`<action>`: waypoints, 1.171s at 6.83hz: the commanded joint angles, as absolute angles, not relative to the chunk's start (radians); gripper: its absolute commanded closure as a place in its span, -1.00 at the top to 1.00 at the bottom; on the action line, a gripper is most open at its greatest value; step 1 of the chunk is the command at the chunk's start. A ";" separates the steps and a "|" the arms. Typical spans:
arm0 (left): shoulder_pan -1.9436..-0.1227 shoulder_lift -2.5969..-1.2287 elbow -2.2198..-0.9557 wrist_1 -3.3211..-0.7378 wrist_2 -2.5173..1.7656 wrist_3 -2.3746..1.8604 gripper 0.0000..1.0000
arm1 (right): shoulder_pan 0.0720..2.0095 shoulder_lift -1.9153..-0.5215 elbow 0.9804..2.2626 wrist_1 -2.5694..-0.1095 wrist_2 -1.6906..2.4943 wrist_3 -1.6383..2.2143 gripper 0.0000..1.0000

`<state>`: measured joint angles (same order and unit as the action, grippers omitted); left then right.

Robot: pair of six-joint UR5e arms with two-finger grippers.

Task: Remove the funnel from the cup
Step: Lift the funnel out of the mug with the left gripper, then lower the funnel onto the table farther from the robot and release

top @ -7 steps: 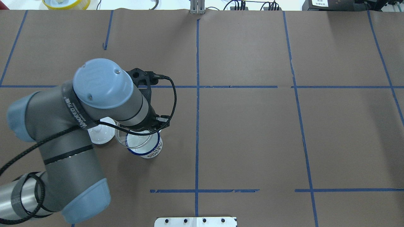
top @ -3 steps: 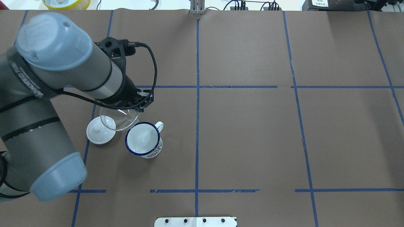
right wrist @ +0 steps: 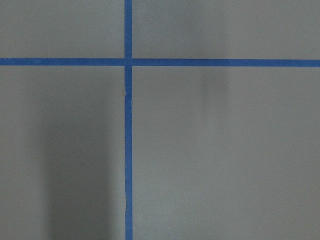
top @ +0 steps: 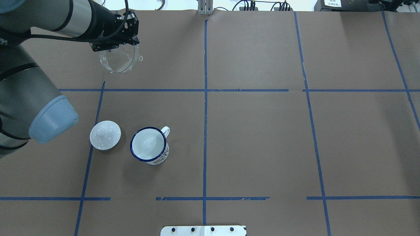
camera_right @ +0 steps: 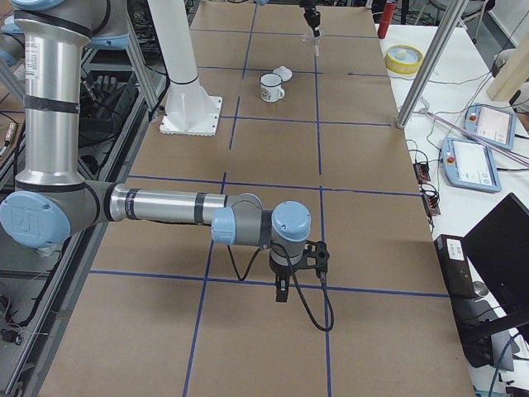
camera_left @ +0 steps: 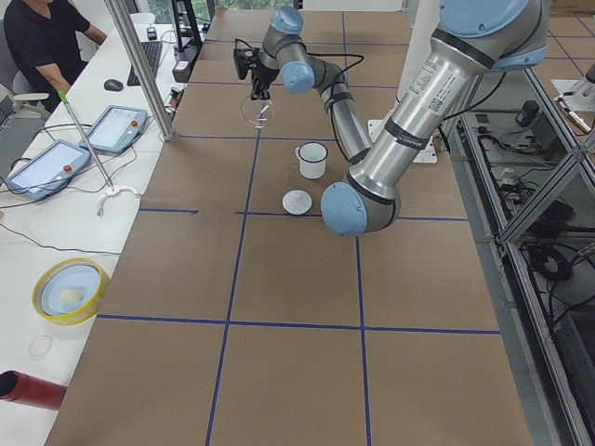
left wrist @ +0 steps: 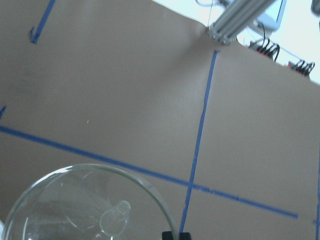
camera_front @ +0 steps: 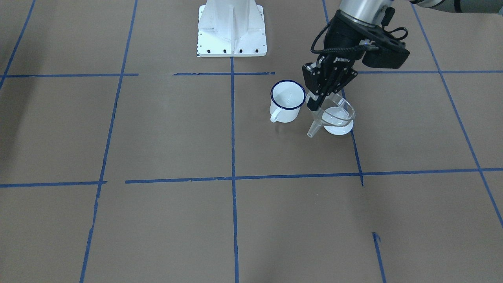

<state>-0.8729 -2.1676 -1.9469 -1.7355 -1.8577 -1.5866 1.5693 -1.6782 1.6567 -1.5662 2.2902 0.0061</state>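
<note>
Funnel (top: 119, 60) is hanging clear of the cup (top: 148, 145); we are pinching its rim in our left gripper (top: 113, 48), probably only set-down remaining.

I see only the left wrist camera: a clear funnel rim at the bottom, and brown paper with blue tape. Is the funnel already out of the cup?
Observer: Yes. The overhead view shows the cup standing empty, with the funnel well apart from it.
Operator: What holds the funnel? My view cuts that off.
Observer: The left hand is shut on its rim, and in the front-facing view the funnel hangs tilted from it.
Operator: Is anything else near the cup?
Observer: A round white lid with a knob lies on the table beside the cup, not touching it.
</note>
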 commanded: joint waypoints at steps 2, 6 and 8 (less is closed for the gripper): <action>-0.871 -2.140 -1.723 -2.027 -1.556 -1.889 -1.00 | 1.569 -1.678 1.657 -1.566 2.290 0.006 1.00; -0.687 -2.066 -1.470 -2.368 -1.167 -2.236 -1.00 | 1.569 -1.678 1.657 -1.566 2.290 0.006 1.00; -0.631 -2.074 -1.424 -2.365 -1.097 -2.310 -1.00 | 1.569 -1.678 1.657 -1.566 2.290 0.006 1.00</action>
<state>-0.6616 -2.0691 -1.4614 -2.3620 -1.1424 -2.2522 1.5692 -1.6782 1.6567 -1.5662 2.2902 0.0061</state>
